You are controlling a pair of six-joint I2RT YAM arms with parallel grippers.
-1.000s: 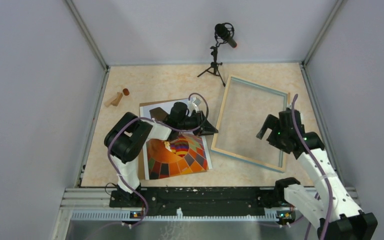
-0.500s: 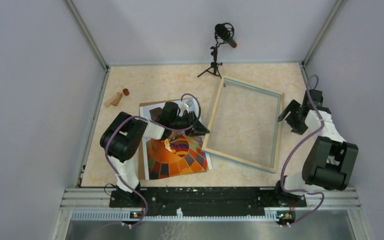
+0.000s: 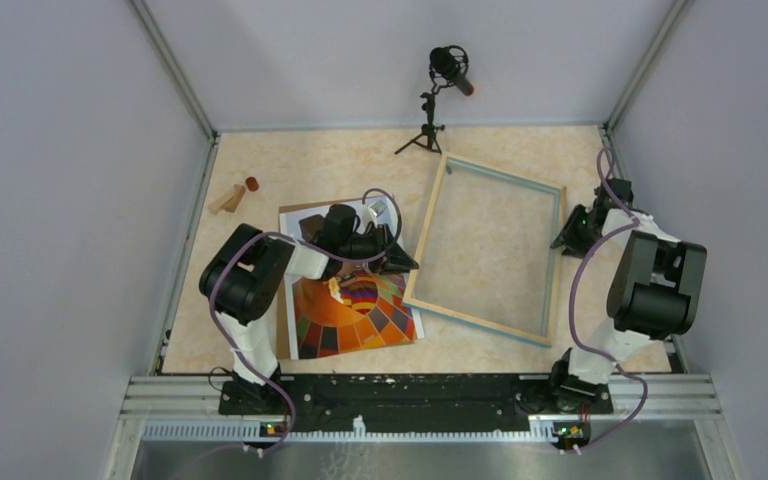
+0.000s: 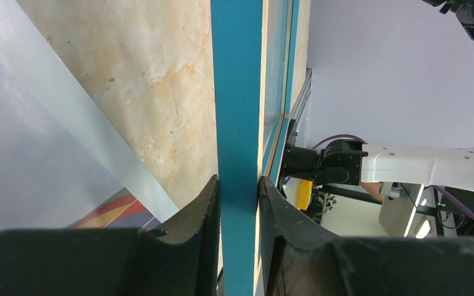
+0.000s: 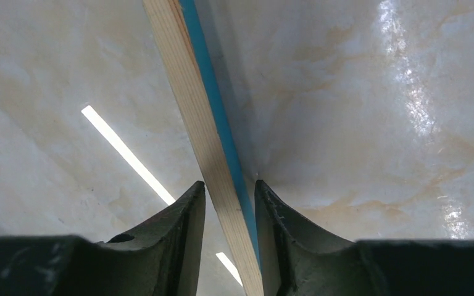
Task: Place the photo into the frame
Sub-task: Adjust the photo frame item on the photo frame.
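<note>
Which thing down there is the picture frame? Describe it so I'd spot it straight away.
Look at the beige table top, right of its middle. There sits a big rectangle set askew: the frame. Unlike the colourful balloon photo to its left, it is a clear pane rimmed in pale wood and blue.

Left claw clamped on the frame, one finger touching each side of its blue rail. Mottled tabletop behind. Corner of the photo at lower left.
</note>
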